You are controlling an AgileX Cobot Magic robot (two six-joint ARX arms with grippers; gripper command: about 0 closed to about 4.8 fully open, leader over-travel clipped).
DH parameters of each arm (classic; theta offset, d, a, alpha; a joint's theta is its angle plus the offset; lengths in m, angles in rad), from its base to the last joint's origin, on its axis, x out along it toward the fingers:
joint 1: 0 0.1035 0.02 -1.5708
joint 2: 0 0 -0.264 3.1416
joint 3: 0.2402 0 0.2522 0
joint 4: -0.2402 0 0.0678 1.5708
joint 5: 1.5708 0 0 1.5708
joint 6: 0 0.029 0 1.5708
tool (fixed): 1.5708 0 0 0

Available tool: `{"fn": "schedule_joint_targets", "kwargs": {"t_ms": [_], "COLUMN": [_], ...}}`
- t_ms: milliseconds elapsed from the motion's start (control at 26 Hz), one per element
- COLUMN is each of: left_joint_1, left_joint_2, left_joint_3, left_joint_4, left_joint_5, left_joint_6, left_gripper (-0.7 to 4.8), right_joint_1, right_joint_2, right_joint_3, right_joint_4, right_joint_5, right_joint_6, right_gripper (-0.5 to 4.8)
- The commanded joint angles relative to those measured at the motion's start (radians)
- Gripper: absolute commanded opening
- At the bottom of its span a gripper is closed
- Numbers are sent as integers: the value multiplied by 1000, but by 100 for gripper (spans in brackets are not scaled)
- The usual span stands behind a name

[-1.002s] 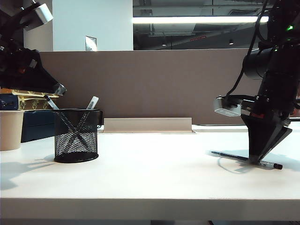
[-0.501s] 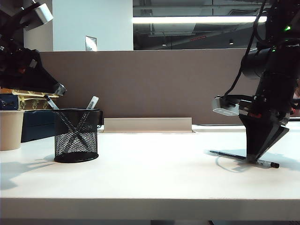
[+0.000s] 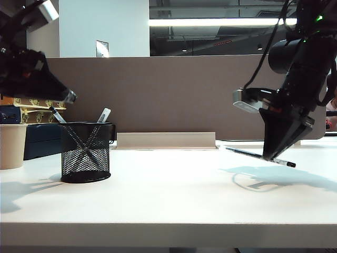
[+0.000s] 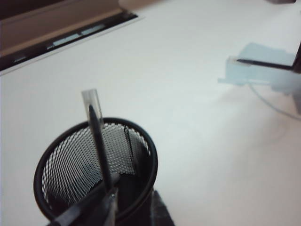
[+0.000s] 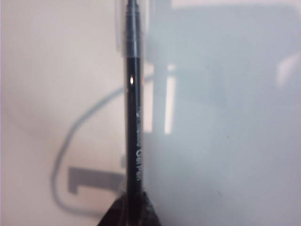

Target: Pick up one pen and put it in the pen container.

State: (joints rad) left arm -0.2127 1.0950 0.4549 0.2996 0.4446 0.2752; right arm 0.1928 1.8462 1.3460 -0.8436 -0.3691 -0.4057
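Note:
My right gripper point(image 3: 269, 156) hangs above the right side of the table, shut on the pen point(image 3: 247, 153). The pen is slim and dark, is held near its black end and hangs clear of the tabletop, nearly level. In the right wrist view the pen point(image 5: 133, 117) runs straight out from the shut right gripper point(image 5: 131, 212). The pen container point(image 3: 85, 153), a black mesh cup, stands at the left with two pens leaning inside. My left gripper point(image 3: 68, 97) hovers above and left of it. In the left wrist view the left gripper point(image 4: 134, 212) is open over the pen container's rim point(image 4: 146, 150), holding nothing.
A beige cup point(image 3: 11, 145) stands at the far left edge. A grey rail point(image 3: 166, 140) lies along the back of the table under the brown partition. White tabletop point(image 3: 168, 184) stretches between the container and the right arm.
The right gripper has lifted the pen off the table and carried it up and slightly left. The left gripper has barely shifted.

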Motion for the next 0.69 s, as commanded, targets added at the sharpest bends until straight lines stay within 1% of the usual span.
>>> {"fn": "schedule_joint_targets", "kwargs": {"t_ms": [39, 154, 231, 424, 501, 539, 694], "left_joint_1": [-1, -1, -1, -1, -2, -2, -6], "left_joint_2": [-2, -2, -2, -2, -2, -2, -1], "left_joint_3": [6, 6, 7, 36, 72, 79, 98], "left_joint_4": [68, 111, 129, 129, 134, 138, 169], "left_joint_5": [32, 32, 49, 80, 97, 99, 107], "left_joint_6": [-50, -90, -119, -159, -207, -217, -291], "left_gripper": [94, 94, 94, 94, 94, 94, 94], "right_joint_1": [3, 3, 3, 3, 3, 3, 11], "right_joint_2": [-13, -25, -37, -50, -60, -66, -72], "right_joint_3": [15, 29, 47, 88, 106, 106, 106], "right_joint_4": [3, 10, 10, 3, 3, 3, 3], "right_joint_5": [-24, -56, -77, -113, -166, -183, -218], "right_joint_6": [13, 15, 24, 51, 72, 74, 77], "right_gripper": [30, 30, 30, 30, 30, 30, 30]}}
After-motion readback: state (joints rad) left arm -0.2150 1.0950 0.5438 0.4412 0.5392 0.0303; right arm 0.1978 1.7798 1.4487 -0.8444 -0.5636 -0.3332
